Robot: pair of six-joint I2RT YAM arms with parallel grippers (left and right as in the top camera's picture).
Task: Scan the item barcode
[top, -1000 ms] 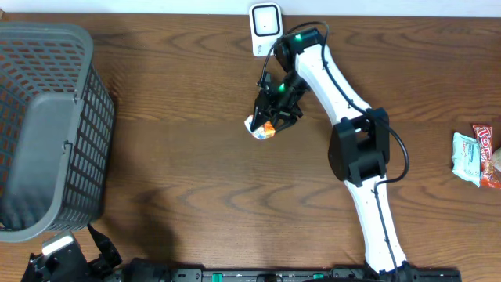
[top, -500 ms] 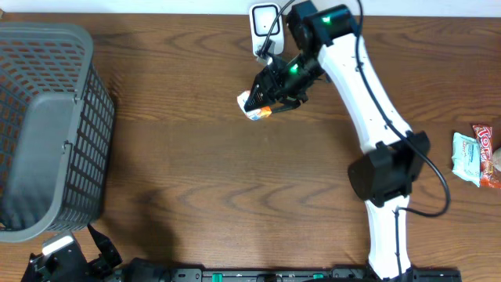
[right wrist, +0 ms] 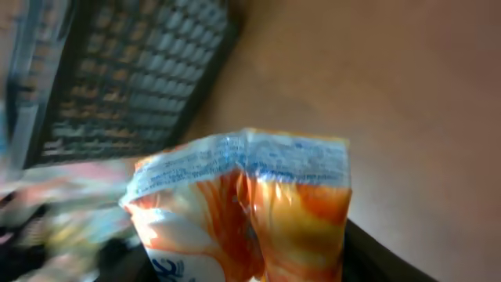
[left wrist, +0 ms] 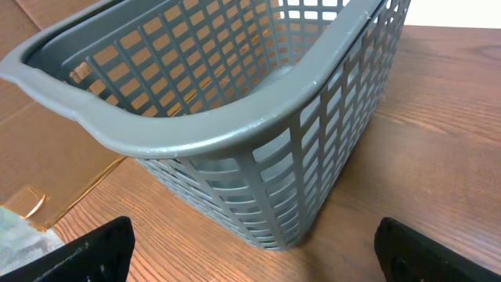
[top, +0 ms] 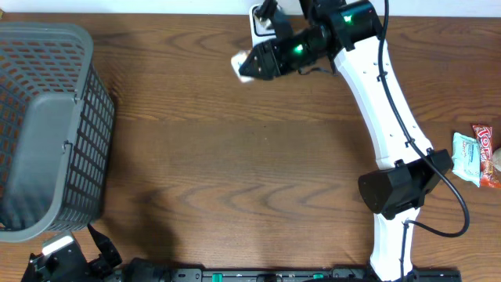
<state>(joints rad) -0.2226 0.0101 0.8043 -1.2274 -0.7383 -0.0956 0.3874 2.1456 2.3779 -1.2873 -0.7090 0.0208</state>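
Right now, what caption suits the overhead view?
Right gripper holds a snack packet beside the white scanner.

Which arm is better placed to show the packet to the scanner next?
Right. The right pincer holds the snack packet close beside the scanner. The left pincer is open and empty, facing the basket on the other side.

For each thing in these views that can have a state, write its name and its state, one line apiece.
orange-and-white snack packet: held in the air beside the scanner
right gripper: shut on that packet
left gripper: open, holding nothing
grey plastic mesh basket: upright, nothing visible inside
white barcode scanner: at the table's far edge, partly hidden
pale green packet: lying flat
red packet: lying flat
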